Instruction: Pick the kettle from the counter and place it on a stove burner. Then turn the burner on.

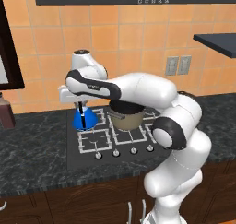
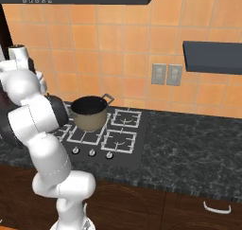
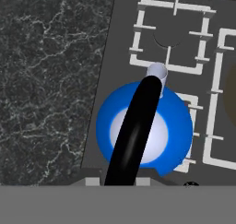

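Item 1 – small bright blue dome-shaped kettle (image 3: 144,126) w/ thin black arched handle and pale silvery top; short pale spout points toward the next grate in the hand view. Paint glossy, body upright. Location: over the rear-left corner of the cooktop, at the edge where the hob meets the stone; whether it is touching down or just above the grate, can't tell.

Item 2 – two-finger gripper (image 1: 81,109) of the white arm: clenched on the kettle's handle, coming down from above. Fingertips themselves just visible on either side of the handle.

Step in hand (judgement): placing phase, kettle carried to the stove, not yet let go. Next move calls for centring it on the grate, lowering until seated, then releasing and going to the matching knob.

Item 3 – square silver-white wire grate burner (image 3: 169,36), cross-shaped middle, free, just beside the kettle.

Item 4 – bronze-brown pot (image 1: 126,117) w/ dark inside, on the burner beside the kettle; near, apart.

Item 5 – row of small round silver knobs (image 1: 115,152) along hob front.

Item 6 – dark black-green marbled stone counter (image 3: 41,80), surrounds hob.
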You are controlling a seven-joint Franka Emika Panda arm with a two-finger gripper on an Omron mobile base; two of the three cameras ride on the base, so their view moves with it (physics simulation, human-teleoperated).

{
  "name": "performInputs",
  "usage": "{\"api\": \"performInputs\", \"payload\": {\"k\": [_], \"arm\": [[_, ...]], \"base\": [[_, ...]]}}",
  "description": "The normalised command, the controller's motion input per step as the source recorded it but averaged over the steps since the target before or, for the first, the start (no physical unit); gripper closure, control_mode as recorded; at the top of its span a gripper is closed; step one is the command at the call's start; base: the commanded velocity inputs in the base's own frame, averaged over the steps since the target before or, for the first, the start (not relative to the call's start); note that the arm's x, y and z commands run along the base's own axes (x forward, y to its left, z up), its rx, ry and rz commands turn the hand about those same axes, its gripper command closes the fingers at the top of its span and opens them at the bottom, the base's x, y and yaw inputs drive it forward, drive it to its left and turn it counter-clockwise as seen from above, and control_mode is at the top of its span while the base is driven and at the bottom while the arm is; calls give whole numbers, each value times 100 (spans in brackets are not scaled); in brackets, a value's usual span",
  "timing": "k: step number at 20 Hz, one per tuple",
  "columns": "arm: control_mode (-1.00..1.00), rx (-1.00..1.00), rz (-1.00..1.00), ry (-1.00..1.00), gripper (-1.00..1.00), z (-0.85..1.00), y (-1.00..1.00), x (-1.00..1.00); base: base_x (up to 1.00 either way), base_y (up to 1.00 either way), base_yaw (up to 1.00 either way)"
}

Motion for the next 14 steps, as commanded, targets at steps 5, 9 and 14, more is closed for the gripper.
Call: {"api": "performInputs", "payload": {"k": [5, 9, 14], "arm": [[-100, 0, 0, 5, 100, -10, -36, 6], [-100, 0, 0, 2, 100, -54, -12, 0], [-100, 0, 0, 0, 100, -62, -5, 0]], "base": [[0, 0, 0], [0, 0, 0], [0, 0, 0]]}}
